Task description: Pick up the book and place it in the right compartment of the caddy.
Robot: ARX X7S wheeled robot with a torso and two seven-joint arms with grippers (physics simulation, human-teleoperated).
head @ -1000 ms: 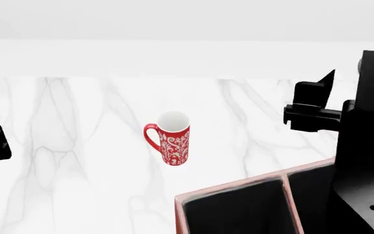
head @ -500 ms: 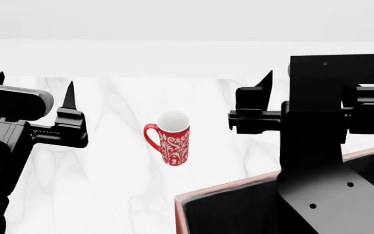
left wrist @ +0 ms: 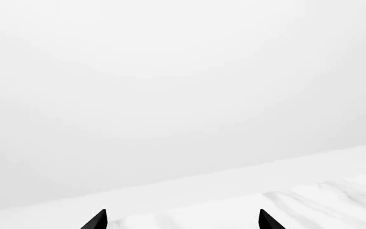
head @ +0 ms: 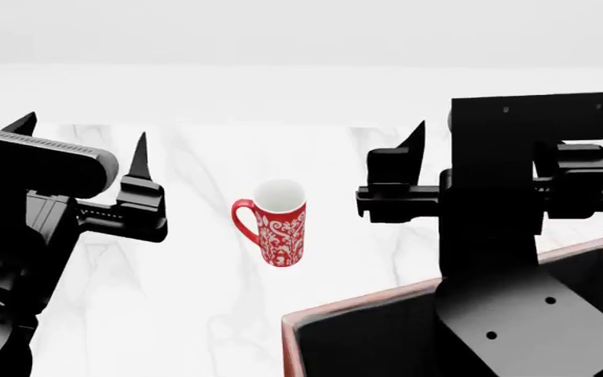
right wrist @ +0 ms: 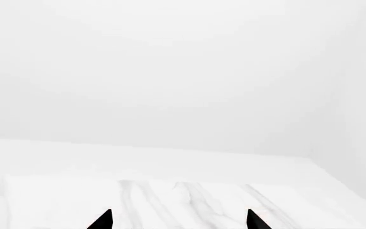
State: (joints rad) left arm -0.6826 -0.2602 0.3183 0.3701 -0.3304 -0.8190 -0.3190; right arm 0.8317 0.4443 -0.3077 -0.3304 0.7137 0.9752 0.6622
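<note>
The book does not show in any view. The caddy [head: 356,305], reddish-brown with a pale pink rim and black lining, sits at the near right in the head view, largely hidden behind my right arm. My left gripper [head: 79,135] is raised at the left, open and empty, and its two tips frame bare marble in the left wrist view [left wrist: 181,220]. My right gripper is raised above the caddy's far side, with both fingertips [head: 417,135] showing in the head view. It is open and empty in the right wrist view [right wrist: 179,220].
A red patterned mug [head: 276,225] with a white inside stands upright on the white marble table [head: 197,283], between the two grippers and beyond the caddy. A pale wall runs behind the table's far edge.
Both arms have come up into the head view from its sides and moved inward toward the mug. The mug and the caddy have not moved.
</note>
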